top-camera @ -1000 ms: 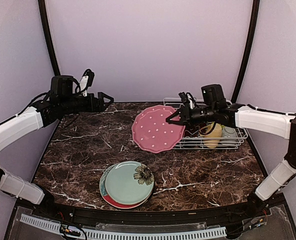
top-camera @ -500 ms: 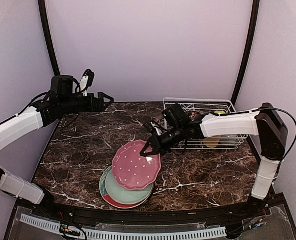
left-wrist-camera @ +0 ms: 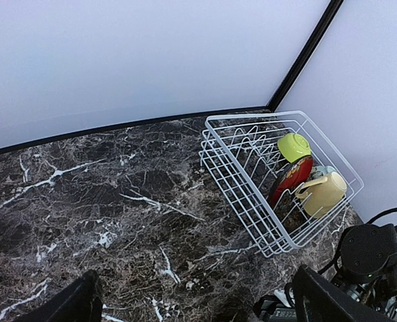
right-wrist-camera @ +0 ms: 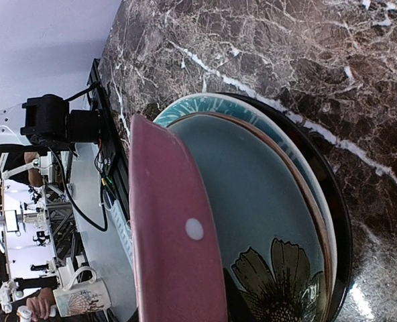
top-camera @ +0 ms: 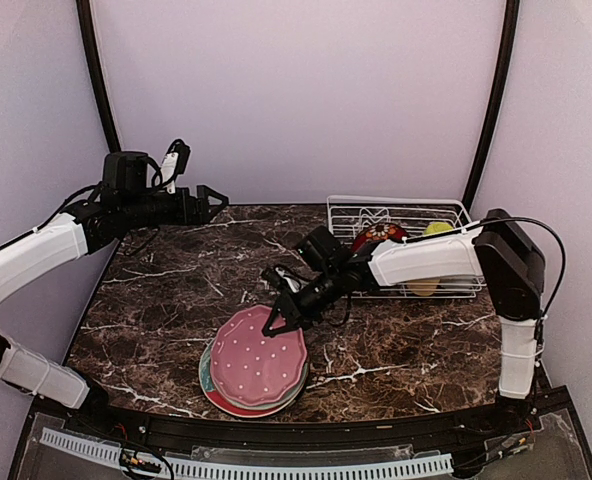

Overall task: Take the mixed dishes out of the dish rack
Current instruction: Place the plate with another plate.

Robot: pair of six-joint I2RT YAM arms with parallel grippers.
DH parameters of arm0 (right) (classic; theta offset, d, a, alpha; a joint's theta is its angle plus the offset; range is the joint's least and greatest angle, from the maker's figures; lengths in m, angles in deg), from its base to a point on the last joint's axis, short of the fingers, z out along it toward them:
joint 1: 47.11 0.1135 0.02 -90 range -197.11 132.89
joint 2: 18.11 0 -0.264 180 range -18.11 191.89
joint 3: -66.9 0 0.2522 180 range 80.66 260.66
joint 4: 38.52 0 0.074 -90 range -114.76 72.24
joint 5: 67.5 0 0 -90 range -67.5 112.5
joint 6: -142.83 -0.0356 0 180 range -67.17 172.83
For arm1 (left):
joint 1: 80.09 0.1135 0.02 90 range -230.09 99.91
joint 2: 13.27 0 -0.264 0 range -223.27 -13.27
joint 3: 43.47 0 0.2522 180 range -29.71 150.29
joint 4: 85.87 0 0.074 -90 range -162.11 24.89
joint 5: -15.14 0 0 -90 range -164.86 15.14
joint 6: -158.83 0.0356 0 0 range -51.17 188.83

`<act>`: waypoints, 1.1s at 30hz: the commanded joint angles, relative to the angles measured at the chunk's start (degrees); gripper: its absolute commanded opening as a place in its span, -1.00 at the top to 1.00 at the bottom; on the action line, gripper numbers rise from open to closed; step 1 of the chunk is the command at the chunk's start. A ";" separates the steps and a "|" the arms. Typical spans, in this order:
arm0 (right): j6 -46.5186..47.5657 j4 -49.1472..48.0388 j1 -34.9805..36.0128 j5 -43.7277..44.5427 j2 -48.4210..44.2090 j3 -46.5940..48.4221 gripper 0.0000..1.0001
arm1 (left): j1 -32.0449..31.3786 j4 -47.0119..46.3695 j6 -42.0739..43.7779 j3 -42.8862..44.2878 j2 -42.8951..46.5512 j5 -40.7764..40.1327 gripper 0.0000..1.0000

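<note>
**Operator:** Pink plate (top-camera: 256,358): position and attitude?

**Technician:** Lower centre, over the plate stack (top-camera: 221,397) on the table (top-camera: 156,290). It is face up and tilted, and its raised rim points upper right toward the dish rack (top-camera: 406,292). The right fingers (top-camera: 276,316) clamp that rim. The left fingers (top-camera: 214,192) stand apart, upper left.

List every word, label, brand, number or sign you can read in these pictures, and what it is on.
No readable text anywhere.
The pink plate, the dish rack and the table carry none.
The patterned mug far off in the right wrist view is too small to read.
</note>
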 commanded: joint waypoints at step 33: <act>7.86 12.05 3.69 8.95 1.60 9.72 0.28 | 0.28 -0.64 -0.51 0.24 0.89 1.04 -0.96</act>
